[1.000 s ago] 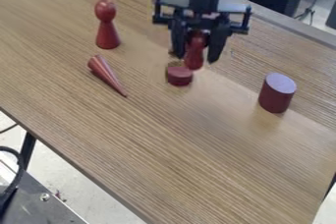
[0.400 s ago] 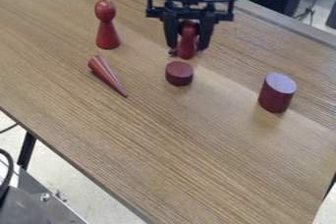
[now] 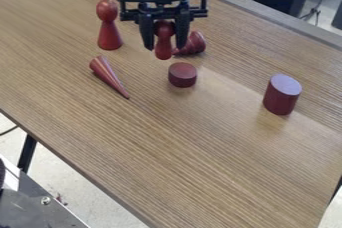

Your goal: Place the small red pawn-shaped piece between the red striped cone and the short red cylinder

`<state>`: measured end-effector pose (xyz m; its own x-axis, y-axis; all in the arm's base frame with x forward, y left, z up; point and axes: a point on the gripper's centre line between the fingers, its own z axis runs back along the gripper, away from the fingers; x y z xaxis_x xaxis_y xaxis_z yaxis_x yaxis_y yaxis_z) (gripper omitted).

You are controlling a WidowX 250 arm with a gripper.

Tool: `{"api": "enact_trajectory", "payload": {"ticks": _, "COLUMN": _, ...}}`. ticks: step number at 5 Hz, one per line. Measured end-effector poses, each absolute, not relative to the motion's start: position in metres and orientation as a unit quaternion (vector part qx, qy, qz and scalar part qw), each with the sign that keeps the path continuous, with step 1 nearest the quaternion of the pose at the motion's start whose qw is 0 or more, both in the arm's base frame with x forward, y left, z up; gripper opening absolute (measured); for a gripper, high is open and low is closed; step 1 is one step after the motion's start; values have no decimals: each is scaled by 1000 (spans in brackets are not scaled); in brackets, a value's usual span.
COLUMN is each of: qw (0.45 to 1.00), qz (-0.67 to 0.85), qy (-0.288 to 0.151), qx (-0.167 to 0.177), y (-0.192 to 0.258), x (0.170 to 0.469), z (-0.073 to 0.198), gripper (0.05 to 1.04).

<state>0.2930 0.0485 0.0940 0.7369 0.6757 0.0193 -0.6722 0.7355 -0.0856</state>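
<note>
wood-grained table [image 3: 214,157], pale floor [image 3: 77,189] below

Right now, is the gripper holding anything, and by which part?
The gripper holds a red pawn-shaped piece by its upper part; the lower end hangs below the fingers.

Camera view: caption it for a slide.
Black gripper holding a small red peg figure above a wooden table with a red cylinder and a cone.
</note>
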Motion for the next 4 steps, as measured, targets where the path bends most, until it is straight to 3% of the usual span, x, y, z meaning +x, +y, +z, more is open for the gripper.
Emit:
{"api": "enact_trajectory", "payload": {"ticks": 2, "qw": 915, "qz": 403, "qy": 2, "qx": 0, "y": 60, "x": 291, "z": 82, "gripper": 531}}
{"api": "enact_trajectory", "payload": {"ticks": 4, "qw": 889, "qz": 456, "qy": 48, "qx": -15, "y": 61, "x": 298, "z": 57, "gripper": 531}}
